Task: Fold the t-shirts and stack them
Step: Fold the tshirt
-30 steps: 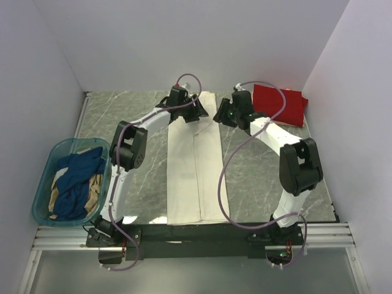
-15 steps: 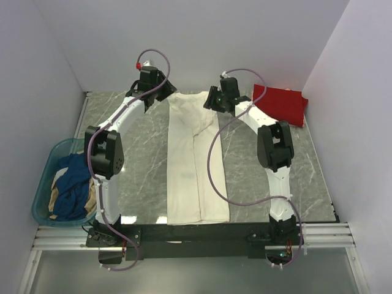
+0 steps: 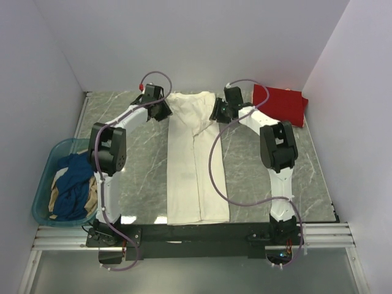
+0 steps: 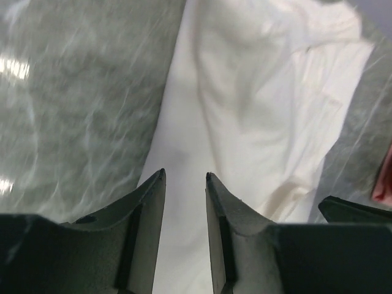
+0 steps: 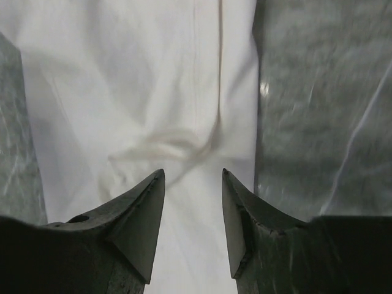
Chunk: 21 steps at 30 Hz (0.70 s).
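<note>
Cream shirt (image 3: 193, 165): long folded strip, frame centre. Left gripper (image 4: 185, 173) and right gripper (image 5: 193, 171): jaws parted, over its top end. Red shirt (image 3: 282, 104): upper right. Basket (image 3: 38, 196): lower left.

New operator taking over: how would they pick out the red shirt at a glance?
Take the grey marble table and look to its far right corner, against the right wall. The red t-shirt lies there folded into a small flat square; the cream-white t-shirt is a long strip down the middle.

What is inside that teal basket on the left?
A crumpled dark blue t-shirt lies over tan cloth in the teal basket. Anything beneath them is covered.
</note>
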Each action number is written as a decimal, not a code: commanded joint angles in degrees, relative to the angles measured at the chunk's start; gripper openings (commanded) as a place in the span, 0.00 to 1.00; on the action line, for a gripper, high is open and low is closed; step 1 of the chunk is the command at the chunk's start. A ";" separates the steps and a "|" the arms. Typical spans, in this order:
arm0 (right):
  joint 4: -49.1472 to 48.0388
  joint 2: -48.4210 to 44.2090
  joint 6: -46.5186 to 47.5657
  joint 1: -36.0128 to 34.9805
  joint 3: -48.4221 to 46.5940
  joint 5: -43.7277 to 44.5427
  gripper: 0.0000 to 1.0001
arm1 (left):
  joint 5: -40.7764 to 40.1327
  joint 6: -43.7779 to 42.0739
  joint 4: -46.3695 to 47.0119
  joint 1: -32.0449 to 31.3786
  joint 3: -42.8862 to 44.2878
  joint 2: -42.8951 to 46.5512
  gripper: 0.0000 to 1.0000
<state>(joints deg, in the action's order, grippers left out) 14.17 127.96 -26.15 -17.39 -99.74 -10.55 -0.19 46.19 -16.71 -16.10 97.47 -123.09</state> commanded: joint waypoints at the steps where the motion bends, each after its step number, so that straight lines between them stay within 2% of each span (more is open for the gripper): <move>1: -2.75 -10.18 0.05 -2.38 4.81 1.31 0.50 | -1.03 -1.11 -0.14 -2.97 -4.29 9.42 0.38; 3: -2.22 -12.47 0.14 -3.61 6.31 2.54 0.51 | -5.51 -0.85 -2.79 -6.04 -5.71 11.63 0.39; 7: -0.73 -13.35 -0.92 -4.67 7.55 3.51 0.56 | -11.05 2.23 -6.40 -12.19 -15.34 19.70 0.38; 13: 3.31 -8.70 -3.81 -5.38 3.34 3.53 0.62 | -18.69 9.25 -8.86 -22.82 -28.27 29.64 0.35; 17: 3.14 -4.58 -7.76 -4.94 0.43 0.88 0.64 | -19.86 12.86 -7.73 -29.59 -34.97 33.87 0.35; 21: 3.49 -1.40 -10.49 -4.41 -2.56 -1.32 0.64 | -20.03 14.71 -6.67 -33.47 -39.89 35.81 0.34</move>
<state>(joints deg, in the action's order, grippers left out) 16.80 125.01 -33.23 -22.57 -98.80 -10.00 -17.58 57.43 -24.14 -47.59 59.81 -89.84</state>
